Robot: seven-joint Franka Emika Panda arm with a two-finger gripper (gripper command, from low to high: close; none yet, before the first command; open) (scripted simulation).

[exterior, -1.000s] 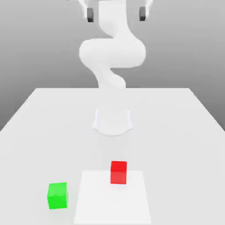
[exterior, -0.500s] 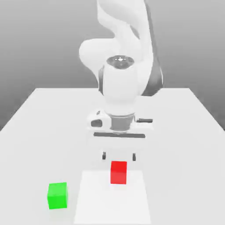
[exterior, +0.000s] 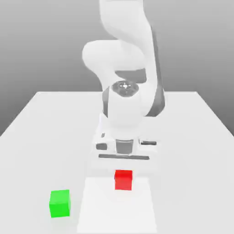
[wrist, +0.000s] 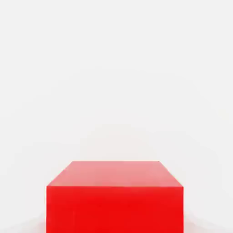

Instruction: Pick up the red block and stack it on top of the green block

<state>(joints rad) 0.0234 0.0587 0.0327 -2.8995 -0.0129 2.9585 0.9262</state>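
Green block: 1 bright green cube (exterior: pixel 60 204) on the pale table (exterior: pixel 27 169), at the exterior view's left, just outside the white square; unmoved since 0.5 s ago, its top bare and ready to receive a block.
White square: a flat patch (exterior: pixel 116 210) right of the green block, unchanged.
Red block: 1 red cube (exterior: pixel 123 180), the piece to be stacked, upright at the square's far edge, well apart from the green block. It has barely shifted, if at all, and looks large and near in the hand view.
Gripper: directly over the red block, the gripper (exterior: pixel 123 173) has come down from its higher place 0.5 s ago. Whether it is spread or pinching the block, I cannot tell.
Meaning for the task: the approach seems nearly complete, with stacking not yet done. The next move likely calls for a firm, centred grip, then a straight lift; an off-centre squeeze could twist the cube.
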